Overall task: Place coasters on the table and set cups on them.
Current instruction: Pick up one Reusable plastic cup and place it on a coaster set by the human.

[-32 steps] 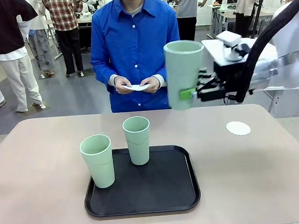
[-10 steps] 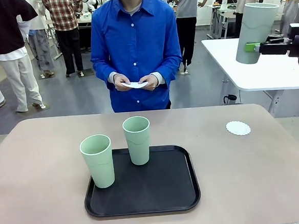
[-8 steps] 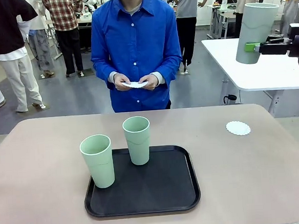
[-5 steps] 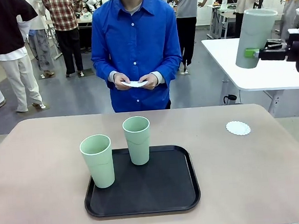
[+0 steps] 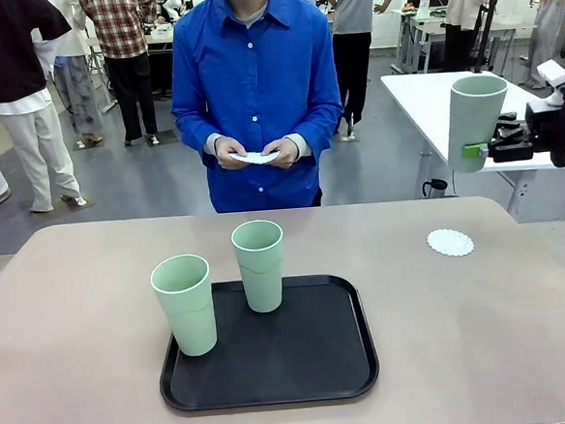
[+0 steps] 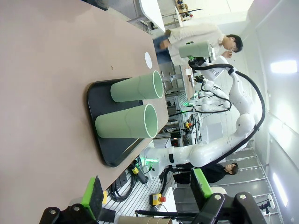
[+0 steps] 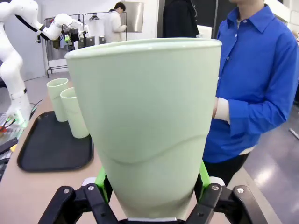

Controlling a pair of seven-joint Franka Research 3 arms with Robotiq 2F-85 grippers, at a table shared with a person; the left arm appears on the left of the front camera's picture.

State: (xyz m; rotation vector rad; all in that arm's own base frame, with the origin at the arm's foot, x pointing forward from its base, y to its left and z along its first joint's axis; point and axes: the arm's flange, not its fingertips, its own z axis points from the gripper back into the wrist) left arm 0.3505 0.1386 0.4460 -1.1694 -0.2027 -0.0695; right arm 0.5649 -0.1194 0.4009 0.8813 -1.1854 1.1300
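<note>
My right gripper (image 5: 476,149) is shut on a pale green cup (image 5: 476,109) and holds it upright in the air, above and slightly right of a lacy white coaster (image 5: 449,242) lying on the table (image 5: 466,335). In the right wrist view the cup (image 7: 149,116) stands between the green pads (image 7: 100,181). Two more cups (image 5: 185,304) (image 5: 259,265) stand on the black tray (image 5: 322,364). The person's hands hold another white coaster (image 5: 257,160). My left gripper (image 6: 147,196) is open and holds nothing, well above the table's height.
The person in a blue shirt (image 5: 254,78) stands at the far edge. A white table (image 5: 421,105) stands behind my right gripper. Bare tabletop lies on both sides of the tray.
My right gripper has carried the cup from over the table's middle out to the right, and in the last second has lowered it. The cups on the tray have not moved.
</note>
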